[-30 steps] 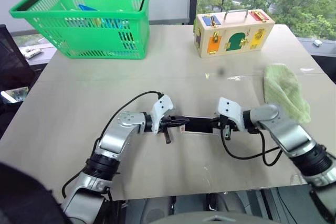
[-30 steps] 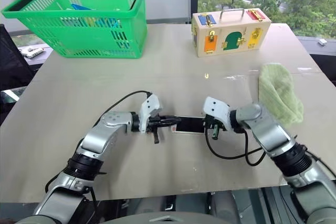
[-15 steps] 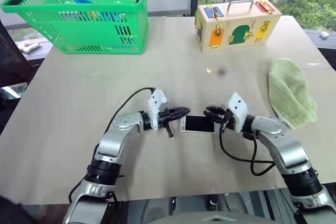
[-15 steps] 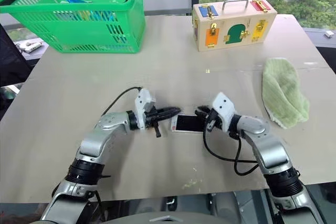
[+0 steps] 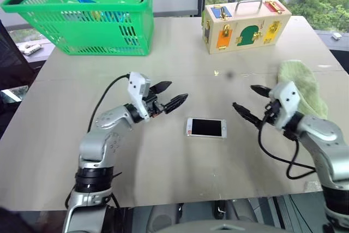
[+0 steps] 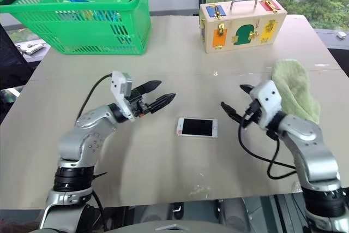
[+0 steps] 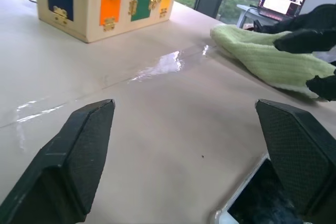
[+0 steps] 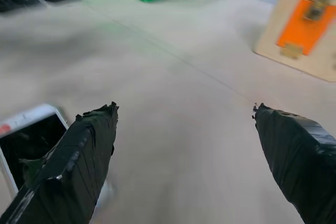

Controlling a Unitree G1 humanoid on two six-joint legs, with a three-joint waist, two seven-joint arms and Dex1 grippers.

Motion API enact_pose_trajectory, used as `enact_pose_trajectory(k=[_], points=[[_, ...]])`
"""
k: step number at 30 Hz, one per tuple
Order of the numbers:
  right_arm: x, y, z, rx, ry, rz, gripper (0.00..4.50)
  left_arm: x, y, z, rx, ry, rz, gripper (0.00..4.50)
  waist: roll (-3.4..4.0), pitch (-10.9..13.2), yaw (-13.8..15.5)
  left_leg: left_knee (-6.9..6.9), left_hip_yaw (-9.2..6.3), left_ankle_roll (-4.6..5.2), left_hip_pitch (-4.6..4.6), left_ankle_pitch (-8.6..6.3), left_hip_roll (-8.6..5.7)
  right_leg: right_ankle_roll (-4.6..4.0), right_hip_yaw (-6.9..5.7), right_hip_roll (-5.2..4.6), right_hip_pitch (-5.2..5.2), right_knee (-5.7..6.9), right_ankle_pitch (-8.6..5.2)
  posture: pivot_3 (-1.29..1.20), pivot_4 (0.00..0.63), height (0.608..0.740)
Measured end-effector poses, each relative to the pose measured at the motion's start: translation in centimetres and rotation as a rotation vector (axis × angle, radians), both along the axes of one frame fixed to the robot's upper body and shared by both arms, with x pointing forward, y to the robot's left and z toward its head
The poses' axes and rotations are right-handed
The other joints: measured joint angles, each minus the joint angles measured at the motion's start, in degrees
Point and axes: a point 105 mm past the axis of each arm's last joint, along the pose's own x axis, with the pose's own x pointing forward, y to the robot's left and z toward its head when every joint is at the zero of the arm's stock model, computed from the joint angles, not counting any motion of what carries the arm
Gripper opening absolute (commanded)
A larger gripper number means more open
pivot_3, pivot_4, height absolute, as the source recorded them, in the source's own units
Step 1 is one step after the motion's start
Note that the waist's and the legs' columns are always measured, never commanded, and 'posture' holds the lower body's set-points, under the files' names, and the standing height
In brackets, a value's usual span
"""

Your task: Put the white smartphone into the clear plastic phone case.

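the white smartphone [image 5: 206, 127] lies flat, screen up, on the near middle of the table [image 5: 180, 64], long side running left to right, dark screen between white bezels, rounded corners. the left gripper [image 5: 167, 95] hangs to its left and the right gripper [image 5: 250, 102] to its right, both released, fingers spread wide, touching nothing. the clear plastic phone case cannot be made out.

white smartphone [image 6: 197, 127] flat – grippers apart

Silver arms, black fingers [image 5: 177, 102], cables
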Motion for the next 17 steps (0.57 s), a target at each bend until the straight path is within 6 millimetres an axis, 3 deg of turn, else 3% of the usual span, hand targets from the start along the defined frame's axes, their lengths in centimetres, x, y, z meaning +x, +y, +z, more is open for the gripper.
enact_pose_trajectory(k=[10, 17], points=[[-4.4, -5.9, -2.6, -0.074, 0.128, -0.107, 4.50, -3.9, 3.1, -2.1, 0.055, 0.122, -0.013, 4.46, -0.01, 0.0, 0.0, 0.04, -0.01, 0.00, 0.12, 0.00, 0.04, -0.21, 0.29, 0.01, -0.11, 0.10, -0.13, 0.00, 0.150, 0.740], [-6.2, -7.2, -3.3, -0.088, 0.151, -0.132, 4.50, -6.8, 3.7, -4.1, 0.082, 0.206, -0.023, 4.46, -0.01, 0.0, 0.0, 0.11, 0.00, -0.08, 0.14, -0.05, 0.05, -0.24, 0.49, 0.03, -0.12, 0.12, -0.13, 0.00, 0.150, 0.740]])
